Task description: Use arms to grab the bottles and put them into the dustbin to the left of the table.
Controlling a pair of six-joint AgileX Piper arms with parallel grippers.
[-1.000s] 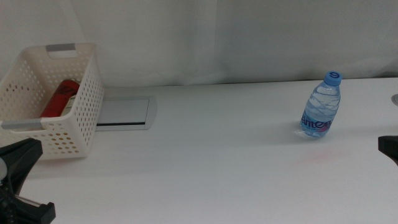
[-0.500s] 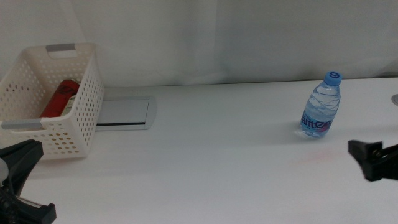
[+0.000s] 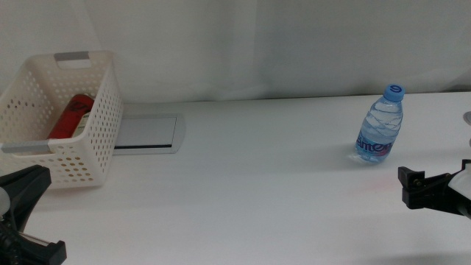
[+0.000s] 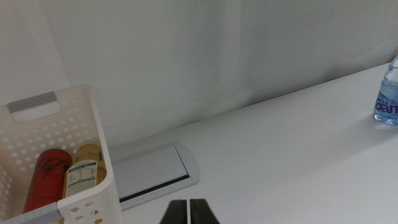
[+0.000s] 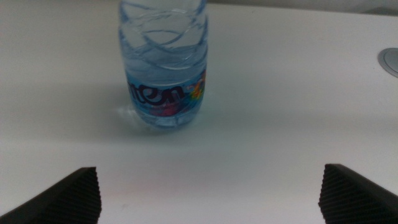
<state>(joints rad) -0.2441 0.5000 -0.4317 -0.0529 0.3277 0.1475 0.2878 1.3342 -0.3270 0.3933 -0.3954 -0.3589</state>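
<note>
Clear glossy plastic water bottle (image 3: pixel 380 125), perforated white plastic dustbin (image 3: pixel 88 140), smooth matt table (image 3: pixel 257 191)

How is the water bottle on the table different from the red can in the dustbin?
The water bottle stands upright on the white table; the red can leans tilted inside the white dustbin. The water bottle is clear with a blue cap; the red can is opaque. Neither is held by a gripper.

Overhead view faces forward; all views share the water bottle (image 3: pixel 380 124).

A white wall or backdrop (image 3: pixel 294 44) fills the upper half of the frame; a round grey fitting (image 3: pixel 466 117) peeks in at the right edge.
</note>
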